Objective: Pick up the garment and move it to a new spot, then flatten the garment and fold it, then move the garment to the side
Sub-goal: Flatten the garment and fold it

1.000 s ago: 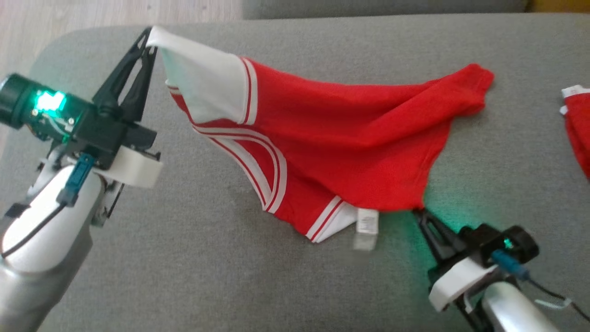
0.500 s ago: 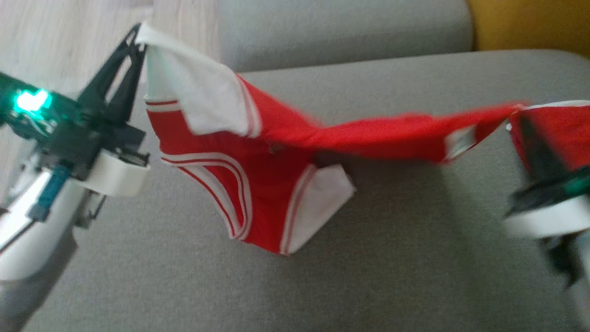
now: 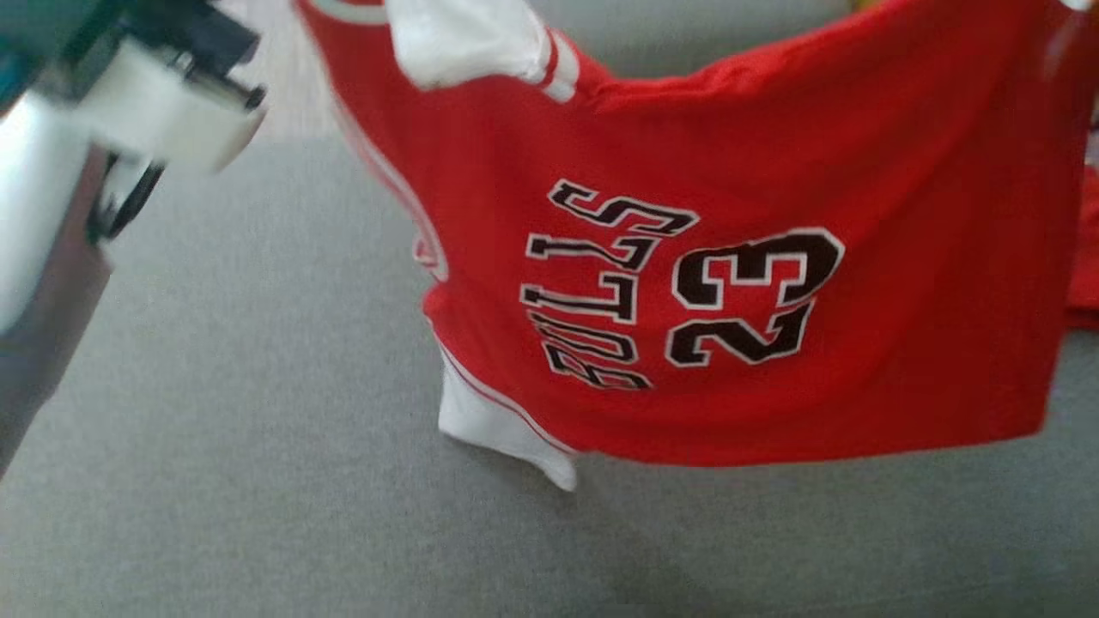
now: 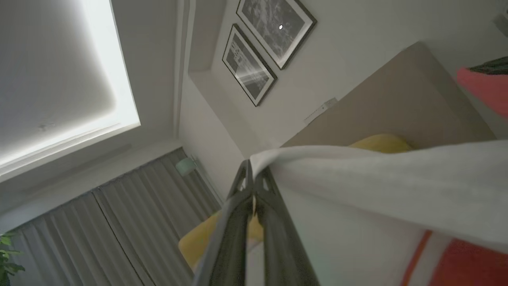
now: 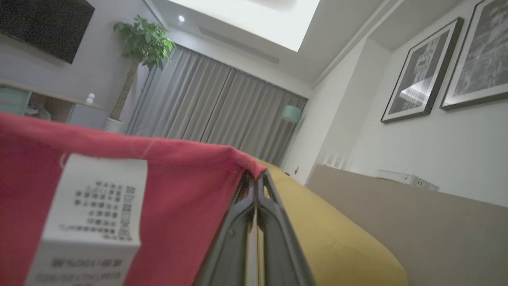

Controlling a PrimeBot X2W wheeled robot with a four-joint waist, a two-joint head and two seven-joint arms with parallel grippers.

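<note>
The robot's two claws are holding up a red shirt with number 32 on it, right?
No, the red shirt says 23, not 32; the head view shows it. The left claw and the right claw do hold it up.

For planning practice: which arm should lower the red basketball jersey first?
Probably left: the left gripper pinches the jersey by white cloth; that side's white corner hangs lowest, nearest the grey fabric cushion.

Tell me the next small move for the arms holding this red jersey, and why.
Probably lower both arms together, grips shut, to lay the jersey on the grey sofa cushion. The left gripper pinches its white sleeve, the right gripper its red hem by the care label, and the jersey hangs spread between them above the cushion.
</note>
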